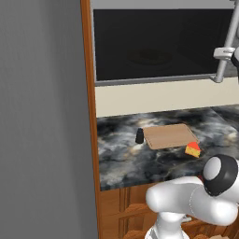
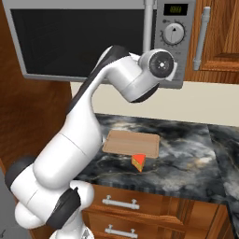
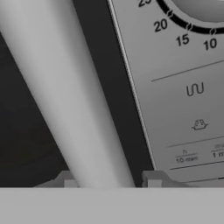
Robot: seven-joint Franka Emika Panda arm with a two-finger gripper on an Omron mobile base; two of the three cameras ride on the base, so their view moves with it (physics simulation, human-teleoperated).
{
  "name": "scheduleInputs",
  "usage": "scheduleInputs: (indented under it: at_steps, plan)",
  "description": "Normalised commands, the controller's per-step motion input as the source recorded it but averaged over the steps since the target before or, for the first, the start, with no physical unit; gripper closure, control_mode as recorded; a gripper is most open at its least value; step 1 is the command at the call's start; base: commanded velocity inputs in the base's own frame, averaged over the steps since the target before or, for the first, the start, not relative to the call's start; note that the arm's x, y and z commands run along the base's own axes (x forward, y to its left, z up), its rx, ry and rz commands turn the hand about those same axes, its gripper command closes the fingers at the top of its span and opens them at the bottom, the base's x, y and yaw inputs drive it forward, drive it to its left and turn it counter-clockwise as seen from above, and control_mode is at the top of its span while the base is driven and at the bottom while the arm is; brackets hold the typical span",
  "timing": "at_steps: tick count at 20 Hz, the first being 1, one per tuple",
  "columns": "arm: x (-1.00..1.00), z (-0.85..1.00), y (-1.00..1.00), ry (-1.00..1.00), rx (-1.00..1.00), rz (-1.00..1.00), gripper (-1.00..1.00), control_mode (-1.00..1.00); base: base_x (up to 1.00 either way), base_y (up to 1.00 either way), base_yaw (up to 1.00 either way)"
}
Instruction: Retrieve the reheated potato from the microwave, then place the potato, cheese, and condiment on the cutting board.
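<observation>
The two grey fingertips [image 3: 151, 178] sit one on each side of the microwave's handle [image 3: 70, 100], open around it — the gripper [image 3: 107, 181] has the bar between its open jaws. That handle is a thick, smooth grey tube, matte and round in section, running slantwise across the hand view in front of the black glass door [image 3: 22, 144]. Just beside it lies the flat grey control panel [image 3: 183, 105], printed with dial numbers and small symbols. From the right base view the white arm bends up from the base and its wrist presses against the microwave [image 2: 84, 42], a big grey box with a wide, glossy black door that is shut; the potato cannot be seen behind the dark glass. Below, on the mottled dark marble counter [image 2: 186, 158], lies the cutting board [image 2: 131, 142] — flat, rectangular, pale tan wood with rounded corners. The cheese [image 2: 138, 161], a small orange-yellow wedge with a red edge, rests on the counter just off the board's near corner. In the left base view the condiment [image 1: 139, 136], a tiny near-black bottle with a tapered top, stands upright just beside the board's left edge. Warm brown wooden cabinets [image 2: 140, 210] with metal pulls run beneath the counter.
</observation>
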Motion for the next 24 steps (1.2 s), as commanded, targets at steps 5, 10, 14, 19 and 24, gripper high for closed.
scheduleInputs:
  at_steps: [5, 10, 14, 19, 24]
  plan:
    - [-0.06, 0.0, 0.26, 0.0, 0.05, 0.0, 1.0, -1.0, 0.0, 0.0, 0.0]
    - [-0.32, 0.0, 0.22, 0.0, 0.03, 0.0, 1.0, -1.0, 0.0, 0.0, 0.0]
    - [-0.45, 0.0, 0.21, 0.0, 0.0, 0.0, 1.0, -1.0, 0.0, 0.0, 0.0]
    - [-0.55, 0.03, 0.14, 0.0, 0.0, 0.0, 1.0, -1.0, 0.0, 0.0, 0.0]
    - [-0.61, 0.08, 0.1, 0.0, 0.0, 0.0, 1.0, -1.0, 0.0, 0.0, 0.0]
